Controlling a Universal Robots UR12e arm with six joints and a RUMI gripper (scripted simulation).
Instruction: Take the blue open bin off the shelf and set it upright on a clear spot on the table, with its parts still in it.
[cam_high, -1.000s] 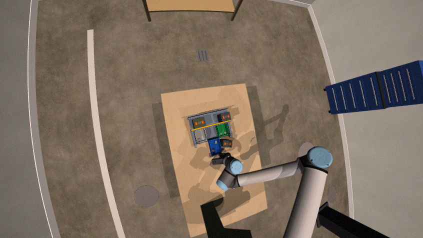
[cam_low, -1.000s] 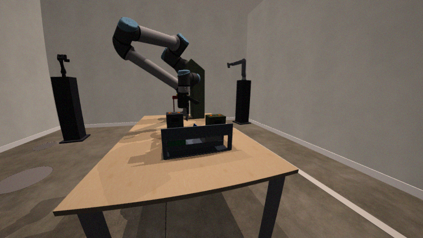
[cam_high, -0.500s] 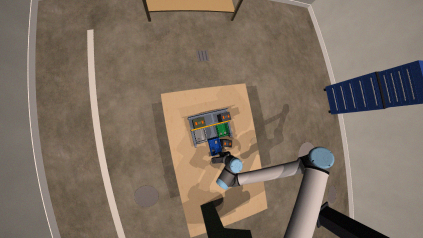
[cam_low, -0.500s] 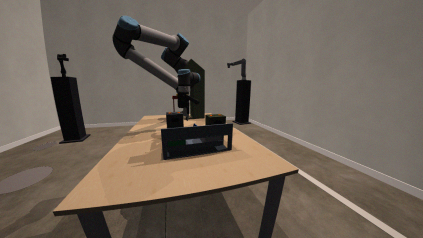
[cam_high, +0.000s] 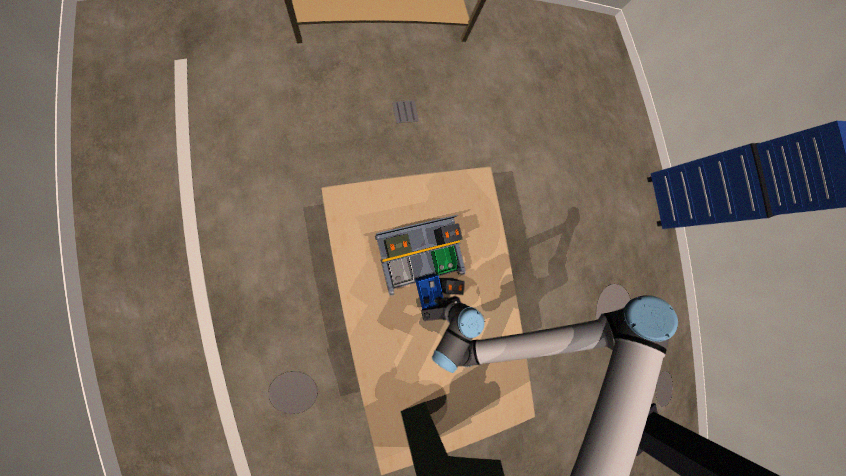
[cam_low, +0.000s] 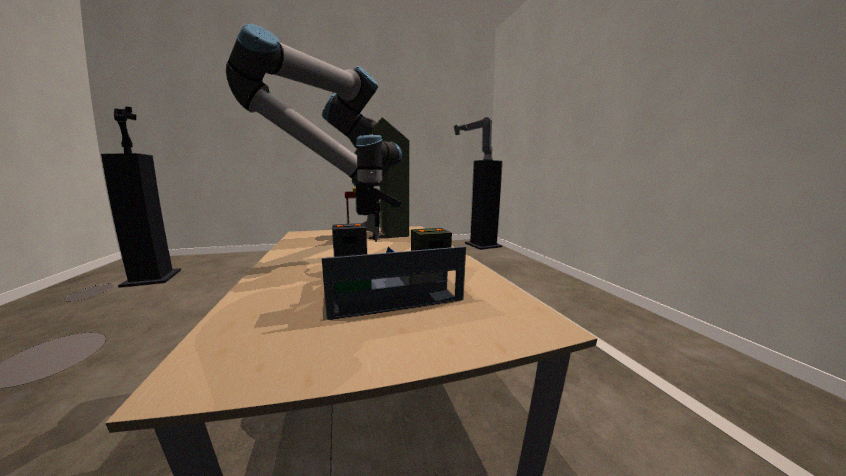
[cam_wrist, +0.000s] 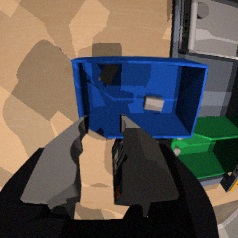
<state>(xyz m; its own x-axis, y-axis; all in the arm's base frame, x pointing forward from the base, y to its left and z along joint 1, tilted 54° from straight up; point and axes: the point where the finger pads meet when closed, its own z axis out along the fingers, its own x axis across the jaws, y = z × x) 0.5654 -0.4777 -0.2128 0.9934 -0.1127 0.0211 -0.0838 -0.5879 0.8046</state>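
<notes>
- Getting the blue open bin (cam_high: 430, 292) (cam_low: 390, 250) (cam_wrist: 140, 82) down flat looks like the step in hand: it's out at the shelf's front, not cleanly set down as far as I can judge.
- Next move calls for a sure hold on the near wall or corner, then drawing it away from the shelf and lowering it level.
- Bin: mouth up, one end over the surface (cam_high: 408, 189) (cam_low: 331, 355) (cam_wrist: 35, 25), the other overlapping the shelf edge in the wrist view. A blue corner peeks above the shelf in the exterior view, so maybe tilted; can't tell what bears it.
- Parts: pale block (cam_wrist: 153, 103) and dark block (cam_wrist: 108, 73) both inside.
- Hand (cam_high: 447, 304) (cam_low: 376, 236) (cam_wrist: 104, 116): fingers a little apart at the bin's near corner, nothing seen clamped.
- Dark box (cam_high: 453, 287) (cam_wrist: 117, 192) sits just beside the bin; a sideways swing could knock it.
- Shelf (cam_high: 417, 227) (cam_low: 390, 261) (cam_wrist: 176, 30): green bin (cam_high: 444, 259) (cam_low: 353, 285) (cam_wrist: 205, 162) and grey bin (cam_high: 400, 269) (cam_wrist: 220, 27) on it, either side of the gap. Pull away from both.

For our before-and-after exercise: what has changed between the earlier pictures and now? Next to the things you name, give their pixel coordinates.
The gripper (cam_high: 434, 312) (cam_low: 375, 233) (cam_wrist: 104, 116) has moved slightly toward the shelf (cam_high: 414, 226) (cam_low: 393, 261), up the top picture, and the arm's elbow (cam_high: 650, 318) (cam_low: 259, 36) has shifted slightly right there. Nothing visibly taken hold of or let go. The blue bin (cam_high: 427, 290) (cam_wrist: 175, 85) and shelf look unmoved.
</notes>
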